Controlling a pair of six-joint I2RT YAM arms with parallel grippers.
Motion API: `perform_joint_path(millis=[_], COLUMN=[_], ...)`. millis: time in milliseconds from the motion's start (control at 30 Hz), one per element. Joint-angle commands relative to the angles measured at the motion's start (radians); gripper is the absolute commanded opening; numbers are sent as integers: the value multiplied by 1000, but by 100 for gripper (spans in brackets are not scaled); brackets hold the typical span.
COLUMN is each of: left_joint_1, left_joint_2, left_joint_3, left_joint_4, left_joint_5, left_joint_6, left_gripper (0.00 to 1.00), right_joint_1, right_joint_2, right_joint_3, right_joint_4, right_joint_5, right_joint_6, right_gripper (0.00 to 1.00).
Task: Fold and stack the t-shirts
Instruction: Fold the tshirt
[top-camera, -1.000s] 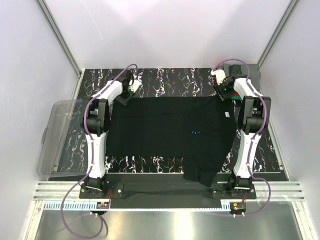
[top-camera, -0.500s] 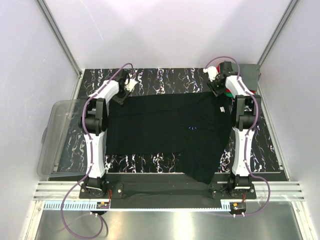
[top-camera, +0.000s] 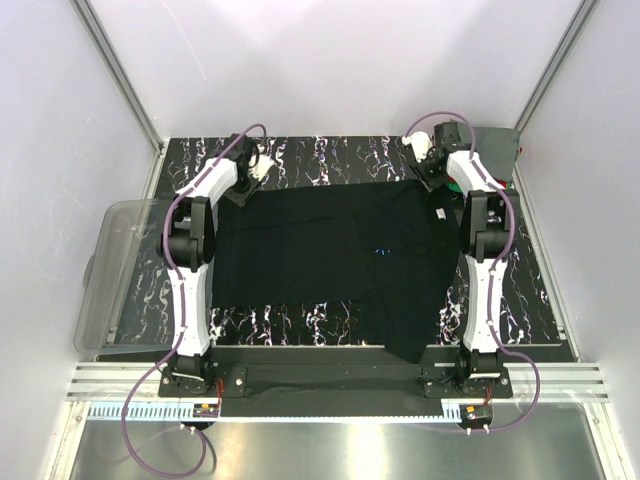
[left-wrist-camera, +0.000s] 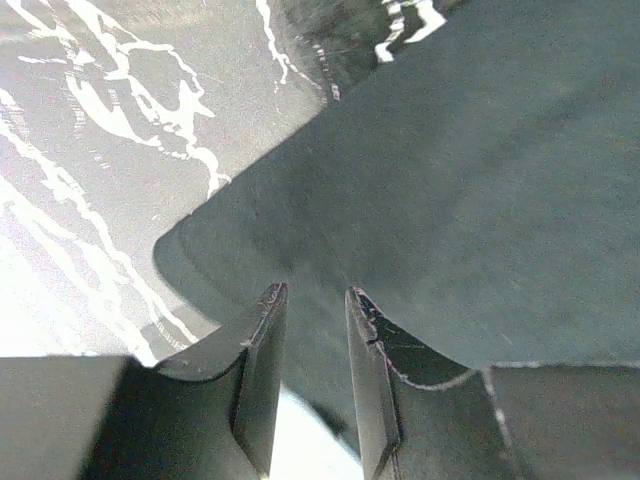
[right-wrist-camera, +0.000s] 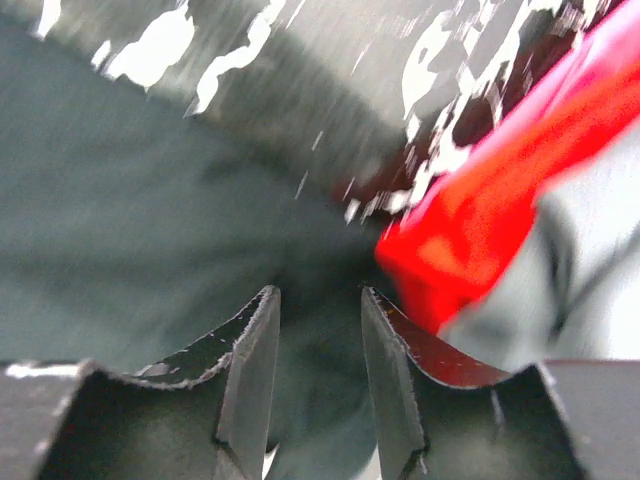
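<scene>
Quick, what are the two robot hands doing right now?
Left gripper: open on the black t-shirt.
Right gripper: open on the black t-shirt too.

The table is viewed from above and behind the arm bases, looking down and forward, from well off; the left wrist view is taken close over the left gripper, facing the far left corner of the black t-shirt; the right wrist view is taken as close over the right gripper, by the far right corner and a red shirt; black cloth and marbled tabletop are shared by all three.
</scene>
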Motion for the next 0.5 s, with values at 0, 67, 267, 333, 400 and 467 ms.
perform_joint_path(millis=[0, 67, 267, 333, 400, 467], left_joint_1=[-61, -104, -171, -182, -183, -183], left_joint_2=[-232, -309, -582, -665, -738, -783], left_joint_3=[13, -10, -259, -370, -519, -642], left_joint_4=[5, -4, -71, -71, -79, -78], left_joint_5=[25, 35, 113, 108, 129, 176], left_joint_6=[11, 13, -9, -3, -3, 8], left_gripper=[35, 38, 42, 42, 42, 41], right_joint_1=[-6, -6, -8, 6, 34, 43], right_joint_2=[-221, -377, -846, -1021, -1132, -1298], right_joint_3=[-86, -199, -728, -946, -1076, -1236], right_joint_4=[-2, 7, -19, -86, -119, -145], right_joint_5=[-23, -66, -328, -387, -388, -393], right_joint_6=[8, -15, -229, -406, -577, -712], right_gripper=[46, 47, 48, 48, 48, 48])
